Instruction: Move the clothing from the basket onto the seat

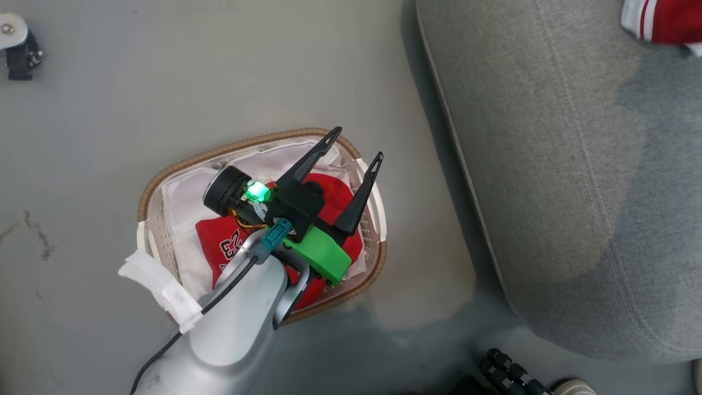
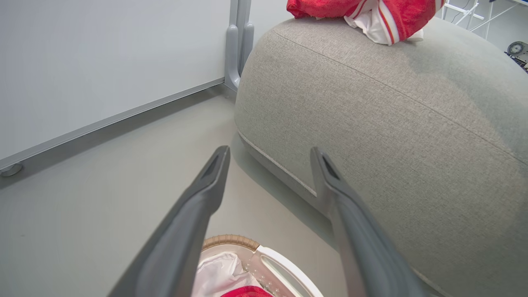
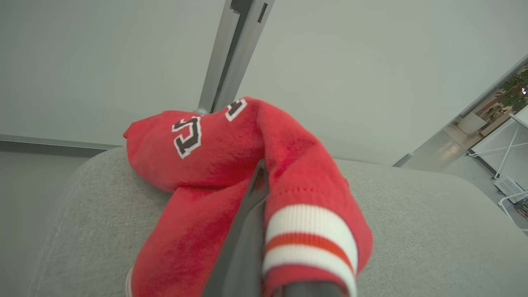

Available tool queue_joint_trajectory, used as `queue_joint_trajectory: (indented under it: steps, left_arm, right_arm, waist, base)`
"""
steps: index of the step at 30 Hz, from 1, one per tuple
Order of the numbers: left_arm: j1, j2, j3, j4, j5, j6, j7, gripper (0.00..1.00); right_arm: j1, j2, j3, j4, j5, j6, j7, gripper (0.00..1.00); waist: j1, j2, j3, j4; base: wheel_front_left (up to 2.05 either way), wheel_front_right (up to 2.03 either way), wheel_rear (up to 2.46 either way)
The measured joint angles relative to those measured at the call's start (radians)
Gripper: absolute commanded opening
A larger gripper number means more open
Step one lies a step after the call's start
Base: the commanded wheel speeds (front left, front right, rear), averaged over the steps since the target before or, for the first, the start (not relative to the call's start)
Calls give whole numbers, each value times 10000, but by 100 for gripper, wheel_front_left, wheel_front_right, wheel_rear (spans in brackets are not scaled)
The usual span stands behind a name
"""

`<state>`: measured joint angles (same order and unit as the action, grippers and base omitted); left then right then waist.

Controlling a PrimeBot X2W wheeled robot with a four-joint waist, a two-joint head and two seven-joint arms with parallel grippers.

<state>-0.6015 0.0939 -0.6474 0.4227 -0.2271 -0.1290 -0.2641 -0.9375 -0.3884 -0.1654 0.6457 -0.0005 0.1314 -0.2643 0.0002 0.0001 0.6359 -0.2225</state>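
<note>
Grey woven-fabric couch seat [image 1: 548, 164]: large, upholstered, with a rounded corner and stitched seams.
Oval white plastic laundry basket [image 1: 236, 145]: brown woven rim, white cloth lining; stands on the pale grey floor [image 1: 109, 137] just beside the seat.
Bright red garment with black white-edged "23" [image 1: 227, 244]: crumpled inside the basket.
Bright red garment with white-striped hem [image 3: 194, 231]: heaped on top of the seat, well apart from the basket.
Left gripper [image 1: 356, 144]: two long dark fingers spread wide, empty, above the basket and the "23" garment.
Right gripper [image 3: 268, 181]: fingers pressed together on the striped-hem garment, pinching its folds.
</note>
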Motion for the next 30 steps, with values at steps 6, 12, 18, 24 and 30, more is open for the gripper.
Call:
queue_joint_trajectory:
  steps: [6,12,18,24,30]
  left_arm:
    - [14,63,102,82,2,0,0,100]
    - [205,88,334,226,-12,0,0,100]
    - [543,81,665,347,-98,0,0,100]
    - [1013,-59,1016,345,-207,0,0,100]
    - [1560,-211,1337,265,-307,0,0,100]
  right_arm:
    - [979,408,-251,397,-123,0,0,0]
    - [1896,792,-658,2,-198,0,0,100]
    - [3100,1174,-1047,-650,-174,0,0,100]
    - [4400,1379,-1383,-1264,-199,0,0,100]
    - [4898,1007,-1453,-1582,-290,0,0,100]
  waist:
    - [0,0,-2,159]
    - [-1,0,-268,82]
    - [-2,0,-686,11]
    - [-2,0,-1300,-13]
    - [-2,0,-2075,5]
  base:
    - [0,0,0]
    - [0,0,0]
    - [0,0,0]
    - [0,0,0]
    - [0,0,0]
